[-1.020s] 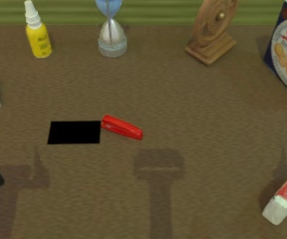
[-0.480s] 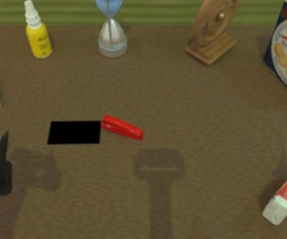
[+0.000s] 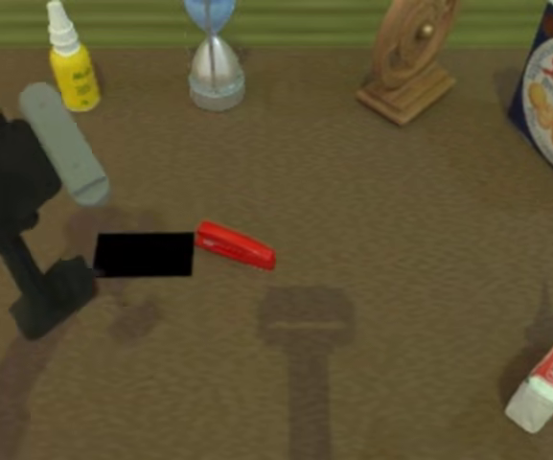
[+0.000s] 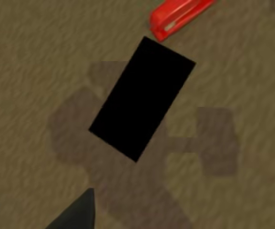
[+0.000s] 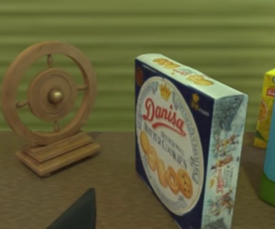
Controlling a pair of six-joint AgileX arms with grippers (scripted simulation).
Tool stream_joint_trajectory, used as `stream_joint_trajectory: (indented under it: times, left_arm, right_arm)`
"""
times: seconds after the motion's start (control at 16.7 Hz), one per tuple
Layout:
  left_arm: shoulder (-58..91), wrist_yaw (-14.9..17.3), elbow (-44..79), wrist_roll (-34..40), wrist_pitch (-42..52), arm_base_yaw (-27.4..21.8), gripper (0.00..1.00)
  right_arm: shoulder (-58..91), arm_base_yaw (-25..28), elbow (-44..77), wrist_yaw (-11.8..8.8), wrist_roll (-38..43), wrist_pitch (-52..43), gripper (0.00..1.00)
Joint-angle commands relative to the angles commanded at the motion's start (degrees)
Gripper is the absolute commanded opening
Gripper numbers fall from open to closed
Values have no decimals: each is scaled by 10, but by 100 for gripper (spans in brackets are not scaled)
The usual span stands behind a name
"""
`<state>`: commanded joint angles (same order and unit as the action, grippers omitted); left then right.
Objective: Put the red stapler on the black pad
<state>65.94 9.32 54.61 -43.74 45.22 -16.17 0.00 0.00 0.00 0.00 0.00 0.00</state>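
Black left arm (image 3: 27,230) now over table's left, beside black pad (image 3: 144,255); finger state unclear; red stapler (image 3: 236,245) unmoved.

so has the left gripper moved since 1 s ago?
Yes. The left gripper has swung in from the table's left edge toward the black pad and now sits just left of it. The red stapler hasn't shifted.

Our left arm (image 3: 12,192) extends over the left side of the table in the top view, its wrist angled downward. Our left gripper (image 3: 54,297) sits low at the arm's near end. Our right arm is outside the top view.
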Motion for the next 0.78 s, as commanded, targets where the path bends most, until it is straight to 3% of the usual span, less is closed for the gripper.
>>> stream_joint_trajectory:
  times: [0.36, 0.78]
  left_arm:
    - [355, -8, 298, -213, 198, -72, 100]
    - [610, -59, 573, -371, 306, -118, 100]
  right_arm:
    - [0, 0, 0, 0, 0, 0, 100]
    - [0, 0, 0, 0, 0, 0, 100]
